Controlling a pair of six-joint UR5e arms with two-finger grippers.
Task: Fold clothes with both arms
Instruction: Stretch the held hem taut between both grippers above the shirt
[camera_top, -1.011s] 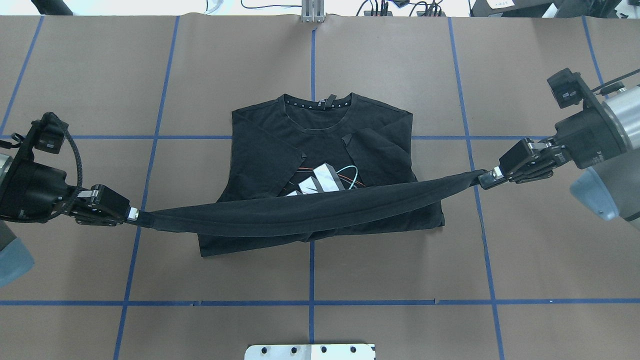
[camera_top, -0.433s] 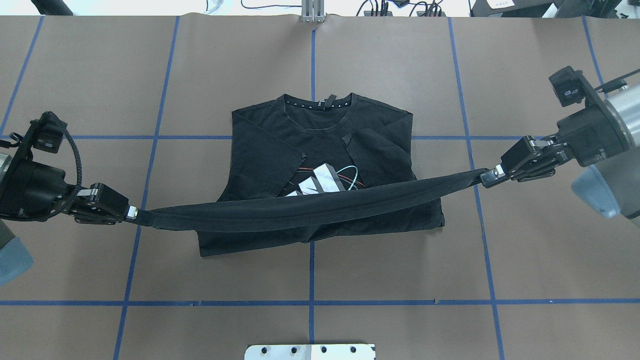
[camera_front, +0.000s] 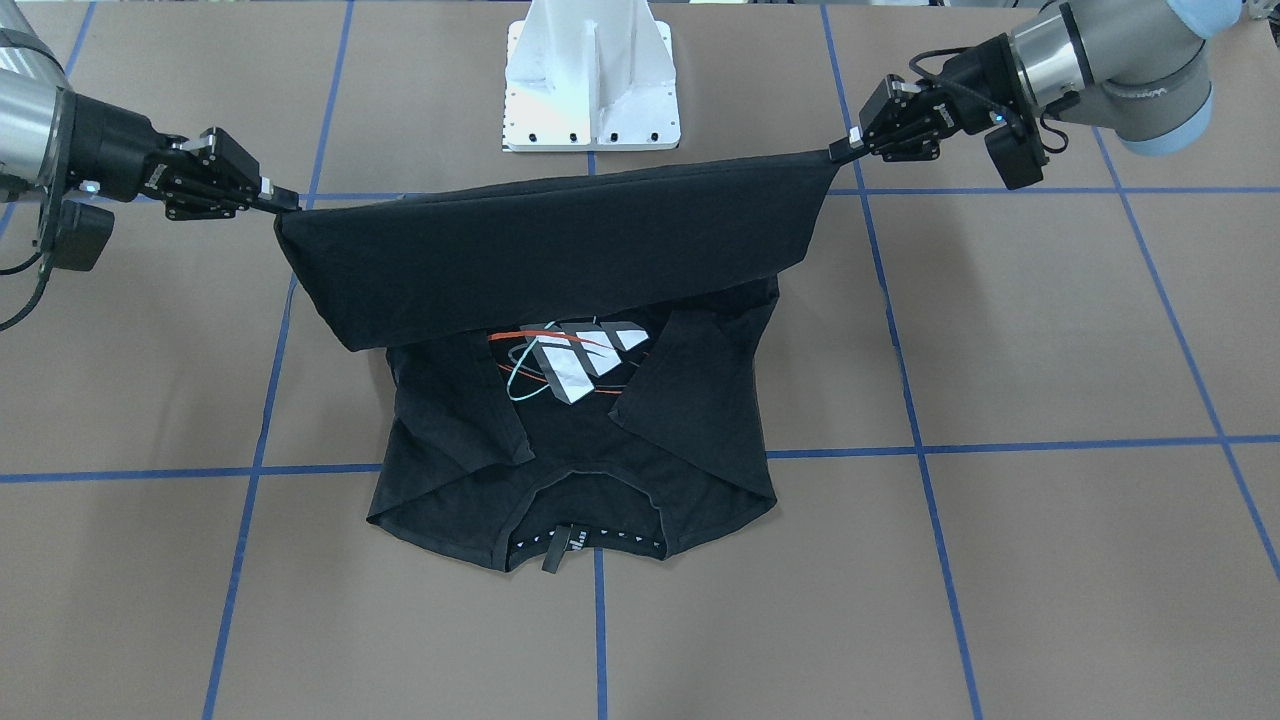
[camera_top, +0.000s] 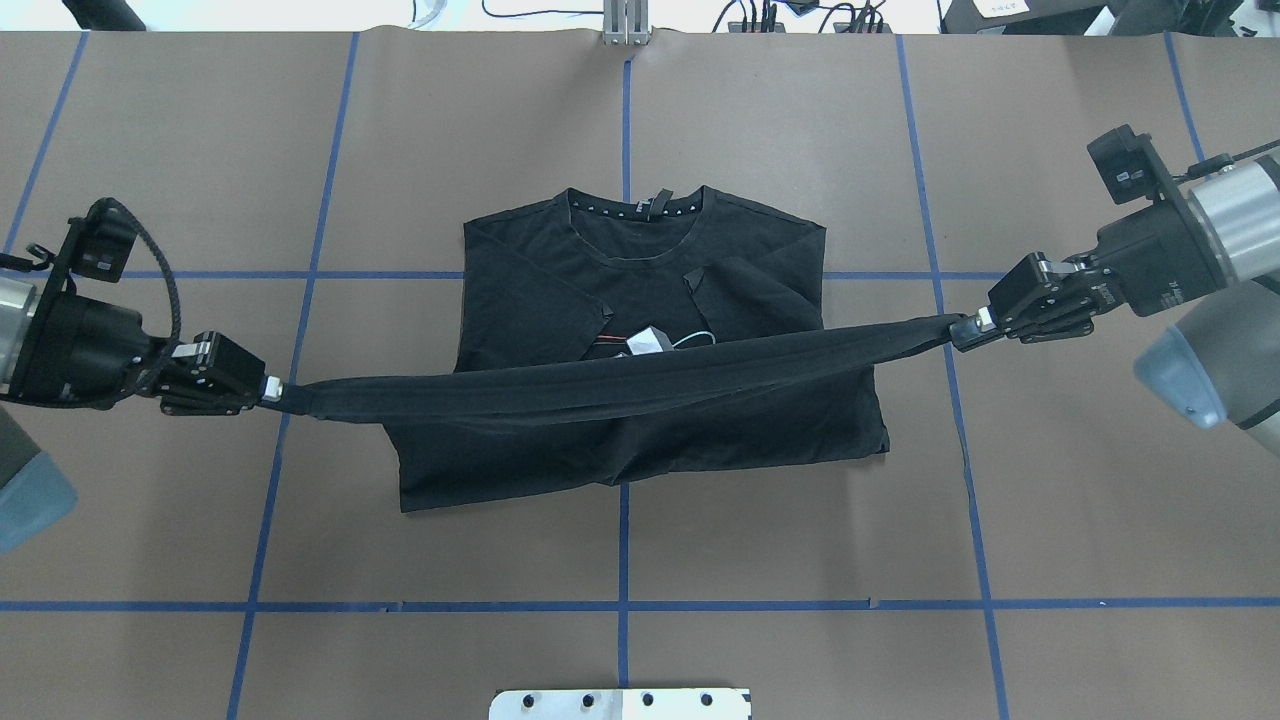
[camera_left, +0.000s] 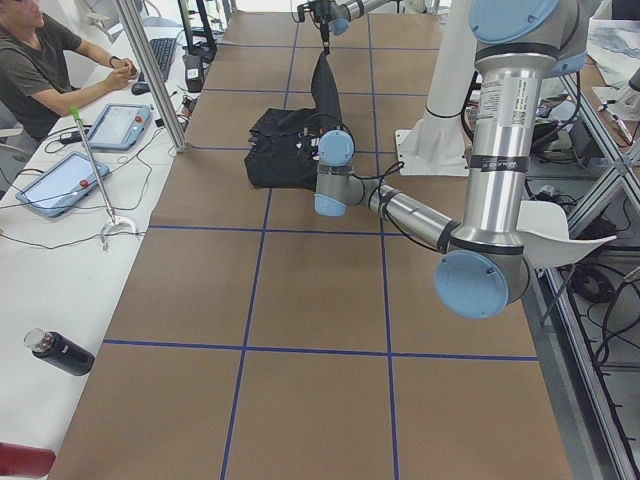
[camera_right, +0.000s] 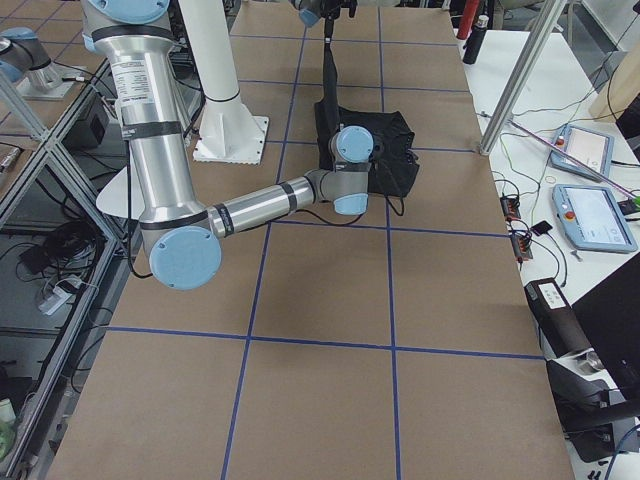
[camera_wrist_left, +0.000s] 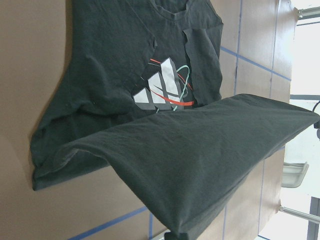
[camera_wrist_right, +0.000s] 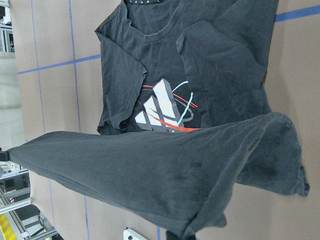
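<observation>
One brown tabletop (camera_top: 760, 150) is crossed by blue tape lines (camera_top: 622, 545). Two arms are stretched in from opposite ends, the left arm (camera_top: 70, 340) and the right arm (camera_top: 1200, 230). One black T-shirt (camera_top: 640, 260) is laid at the tabletop's middle, with its collar (camera_top: 640, 215) on the side away from the robot and its two sleeves (camera_top: 530, 310) folded inward. Its hem (camera_top: 600, 385) is lifted off the tabletop and held taut between two tools. The left tool (camera_top: 268, 388) is clamped on one hem corner and the right tool (camera_top: 965, 328) on the other. One logo (camera_top: 650, 342) is largely hidden by the raised hem in the overhead view.
</observation>
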